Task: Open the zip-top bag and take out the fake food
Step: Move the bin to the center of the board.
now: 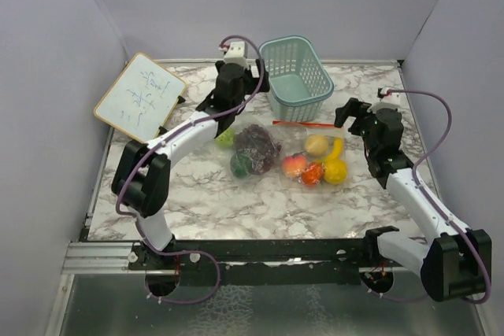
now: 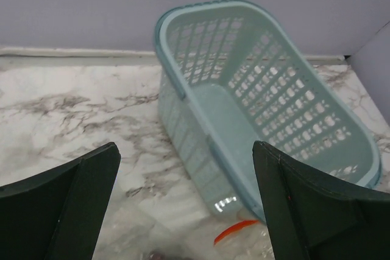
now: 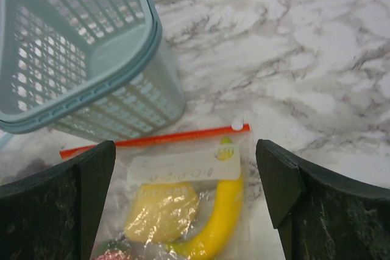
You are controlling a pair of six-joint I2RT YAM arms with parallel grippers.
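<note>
A clear zip-top bag (image 1: 303,151) with a red zip strip (image 1: 303,124) lies mid-table in front of the basket. Through it show a lemon (image 1: 316,145), a banana (image 1: 336,164), a peach (image 1: 294,165) and a tomato (image 1: 312,174). Purple grapes (image 1: 256,142) and green balls (image 1: 241,164) lie at its left under crinkled plastic. My left gripper (image 1: 250,88) is open and empty above the table, left of the basket (image 2: 186,205). My right gripper (image 1: 350,114) is open and empty, above the bag's right zip end (image 3: 186,199). The right wrist view shows the strip (image 3: 158,139), its white slider (image 3: 237,125), the lemon (image 3: 161,211) and the banana (image 3: 222,217).
A teal plastic basket (image 1: 295,76) stands at the back centre, close behind the zip strip; it also shows in the left wrist view (image 2: 268,95) and the right wrist view (image 3: 79,47). A small whiteboard (image 1: 139,98) leans at the back left. Walls enclose the marble table.
</note>
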